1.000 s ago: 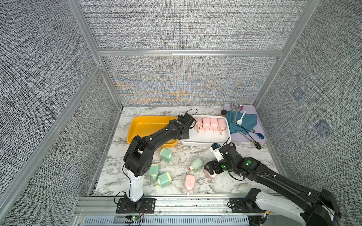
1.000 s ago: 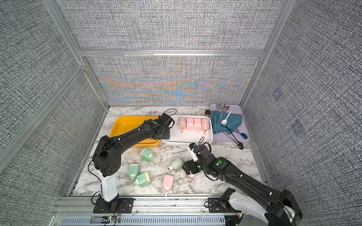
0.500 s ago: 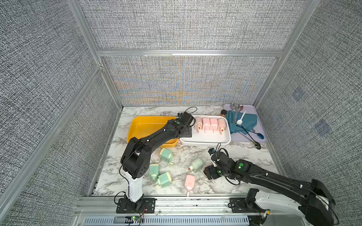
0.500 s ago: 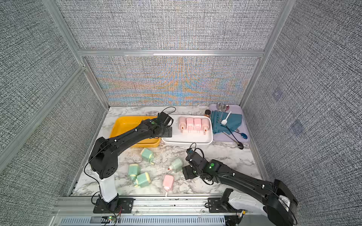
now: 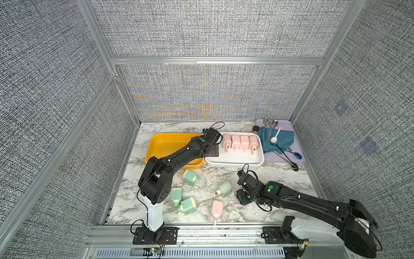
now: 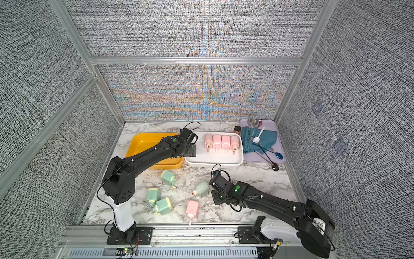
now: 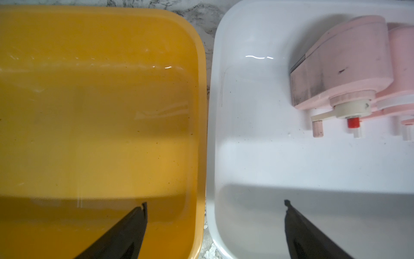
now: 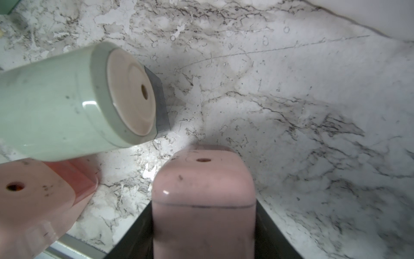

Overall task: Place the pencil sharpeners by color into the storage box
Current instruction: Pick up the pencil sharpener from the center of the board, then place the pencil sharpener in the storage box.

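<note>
A pink pencil sharpener (image 8: 203, 197) is clamped between the fingers of the right gripper (image 8: 202, 213), whose jaws are pressed against its two flanks, the pencil hole turned away from the wrist; it is held low over the marble table (image 5: 280, 175), and whether it is clear of the surface cannot be told; a mint green sharpener (image 8: 56, 101) and a second pink sharpener (image 8: 29, 201) lie near it, apart from it. The left gripper (image 7: 215, 201) is spread wide and nothing is held in it; it is poised above the seam between the yellow tray (image 7: 100, 112) and the white tray (image 7: 257, 157), one finger over each. Four pink sharpeners (image 5: 235, 141) are lined up side by side in the white tray, necks toward the robot; no sharpener is seen in the yellow tray; three other green sharpeners (image 5: 187, 205) are scattered on the table. The step in hand is judged to be the pick-up of a pink piece; a lift clear of the two neighbours is called for next, then a carry to the white tray and a release beside the row; the free floor there lies under the left wrist, so a clash between the arms is to be guarded against.
</note>
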`<state>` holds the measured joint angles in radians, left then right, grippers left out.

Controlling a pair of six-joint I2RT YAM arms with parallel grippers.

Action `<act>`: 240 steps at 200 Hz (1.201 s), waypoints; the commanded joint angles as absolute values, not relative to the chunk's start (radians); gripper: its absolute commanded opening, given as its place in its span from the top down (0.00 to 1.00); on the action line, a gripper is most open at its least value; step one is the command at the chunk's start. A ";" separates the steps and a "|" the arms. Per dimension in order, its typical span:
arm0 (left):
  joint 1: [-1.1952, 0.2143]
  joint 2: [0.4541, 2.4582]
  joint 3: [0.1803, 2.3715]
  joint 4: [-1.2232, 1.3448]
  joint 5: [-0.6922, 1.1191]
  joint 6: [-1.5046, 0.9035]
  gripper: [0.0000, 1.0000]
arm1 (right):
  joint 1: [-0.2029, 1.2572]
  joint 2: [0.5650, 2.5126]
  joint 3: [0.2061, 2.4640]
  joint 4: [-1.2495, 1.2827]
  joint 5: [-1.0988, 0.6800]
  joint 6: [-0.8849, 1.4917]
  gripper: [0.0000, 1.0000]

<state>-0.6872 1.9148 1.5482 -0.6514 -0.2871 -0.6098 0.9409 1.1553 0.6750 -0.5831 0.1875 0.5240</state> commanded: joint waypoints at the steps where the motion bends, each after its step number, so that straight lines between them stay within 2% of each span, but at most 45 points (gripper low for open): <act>1: -0.678 1.920 1.551 -0.635 -0.278 -0.618 0.00 | 0.939 1.161 0.701 -0.631 0.247 0.540 0.48; 55: -0.666 1.921 1.526 -0.614 -0.253 -0.650 0.00 | 0.878 1.138 0.792 -0.649 0.286 0.477 0.49; 114: -0.633 1.924 1.505 -0.624 -0.246 -0.692 0.00 | 0.744 1.138 0.941 -0.411 0.308 0.298 0.52; 172: -0.586 1.917 1.469 -0.577 -0.167 -0.727 0.00 | 0.662 1.343 1.088 -0.120 0.207 0.162 0.52; 240: -0.574 1.925 1.464 -0.581 -0.145 -0.707 0.00 | 0.610 1.731 1.402 -0.140 0.190 0.194 0.52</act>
<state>-0.5777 1.9179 1.4673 -0.5831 -0.1566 -0.7147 0.6144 1.6436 1.3102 -0.1642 0.1978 0.1761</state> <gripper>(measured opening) 0.995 0.576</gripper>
